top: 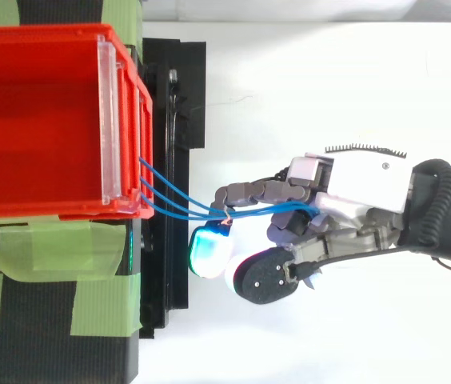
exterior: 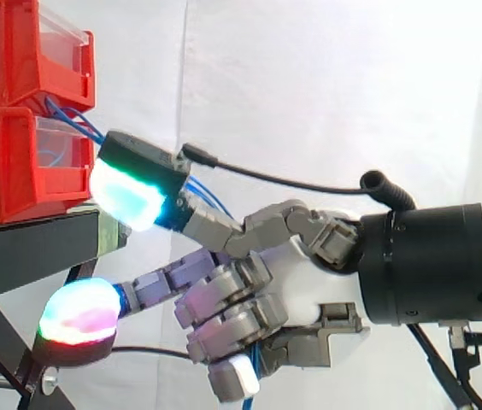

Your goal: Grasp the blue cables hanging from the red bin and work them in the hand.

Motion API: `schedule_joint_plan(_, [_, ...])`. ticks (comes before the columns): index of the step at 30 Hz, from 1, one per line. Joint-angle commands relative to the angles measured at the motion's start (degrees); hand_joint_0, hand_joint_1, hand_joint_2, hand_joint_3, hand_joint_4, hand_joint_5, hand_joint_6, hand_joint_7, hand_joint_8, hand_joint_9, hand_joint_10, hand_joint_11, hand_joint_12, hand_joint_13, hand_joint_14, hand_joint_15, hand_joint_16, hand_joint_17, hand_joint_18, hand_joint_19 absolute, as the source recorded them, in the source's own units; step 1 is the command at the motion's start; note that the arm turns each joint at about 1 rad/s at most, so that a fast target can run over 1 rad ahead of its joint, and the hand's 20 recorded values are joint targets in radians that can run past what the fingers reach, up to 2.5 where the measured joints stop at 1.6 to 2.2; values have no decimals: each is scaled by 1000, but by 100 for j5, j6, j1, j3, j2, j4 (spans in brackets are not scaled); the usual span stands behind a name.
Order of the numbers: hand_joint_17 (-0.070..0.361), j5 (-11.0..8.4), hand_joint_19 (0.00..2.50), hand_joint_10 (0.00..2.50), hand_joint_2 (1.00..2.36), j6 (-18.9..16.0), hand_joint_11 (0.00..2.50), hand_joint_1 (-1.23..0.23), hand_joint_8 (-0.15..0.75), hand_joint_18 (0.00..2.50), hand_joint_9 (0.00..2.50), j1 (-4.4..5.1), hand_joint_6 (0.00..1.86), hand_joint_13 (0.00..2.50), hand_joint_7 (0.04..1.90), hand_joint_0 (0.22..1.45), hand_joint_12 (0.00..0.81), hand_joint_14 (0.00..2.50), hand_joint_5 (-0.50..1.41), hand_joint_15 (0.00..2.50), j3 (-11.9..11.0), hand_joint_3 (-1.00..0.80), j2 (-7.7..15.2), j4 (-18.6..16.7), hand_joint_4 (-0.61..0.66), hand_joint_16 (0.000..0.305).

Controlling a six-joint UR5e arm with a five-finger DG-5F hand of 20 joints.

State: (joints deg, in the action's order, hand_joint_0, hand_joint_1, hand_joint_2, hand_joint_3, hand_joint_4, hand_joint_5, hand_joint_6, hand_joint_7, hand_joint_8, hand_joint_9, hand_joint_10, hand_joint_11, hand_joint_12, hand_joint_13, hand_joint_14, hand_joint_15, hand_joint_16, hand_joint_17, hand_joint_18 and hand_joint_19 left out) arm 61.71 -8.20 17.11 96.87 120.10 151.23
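Note:
Several thin blue cables [top: 171, 202] hang out from the front of the red bin [top: 49, 34] and run right into my hand [top: 353, 188]. In the side view the blue cables [exterior: 77, 118] leave the upper red bin [exterior: 10, 51], pass behind a fingertip pad [exterior: 128, 196] glowing green and cyan, and go in among curled fingers. The hand [exterior: 309, 282] is just right of the bins, shut on the cables. Another finger reaches below the stand's edge, its pad [exterior: 79, 314] glowing red and green. A strand of cable shows under the palm.
Two red bins are stacked on a black stand [exterior: 27, 243]; the lower bin [exterior: 10, 171] sits level with the upper fingertip. Green tape [top: 57, 248] holds the bin to the stand. A white curtain hangs behind, and the arm enters from the right.

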Motion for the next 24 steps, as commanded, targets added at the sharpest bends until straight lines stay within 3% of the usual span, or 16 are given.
schedule_joint_plan(1, [160, -9, 644, 2500, 1002, -138, 2500, -567, 615, 2343, 1538, -59, 259, 1957, 1249, 800, 681, 2500, 78, 1860, -1, -950, -180, 38, 246, 213])
schedule_joint_plan(7, [160, -27, 644, 2500, 1002, -120, 2500, -568, 615, 2343, 1538, -208, 263, 1957, 1247, 798, 681, 2500, 76, 1860, -1, -954, -444, 539, 246, 213])
schedule_joint_plan(19, [160, 8, 644, 2500, 1000, -23, 2500, -565, 615, 2343, 1538, -349, 272, 1957, 1246, 795, 681, 2500, 75, 1860, -1, -978, -672, 671, 224, 213])
schedule_joint_plan(21, [160, -9, 644, 2500, 1001, 179, 2500, -565, 615, 2343, 1538, -366, 276, 1957, 1243, 794, 681, 2500, 74, 1860, -1, -975, -927, 882, 223, 213])
schedule_joint_plan(24, [160, -27, 644, 2500, 1000, 284, 2500, -565, 615, 2343, 1538, -366, 281, 1957, 1241, 794, 681, 2500, 73, 1860, -1, -982, -1059, 1049, 220, 213])
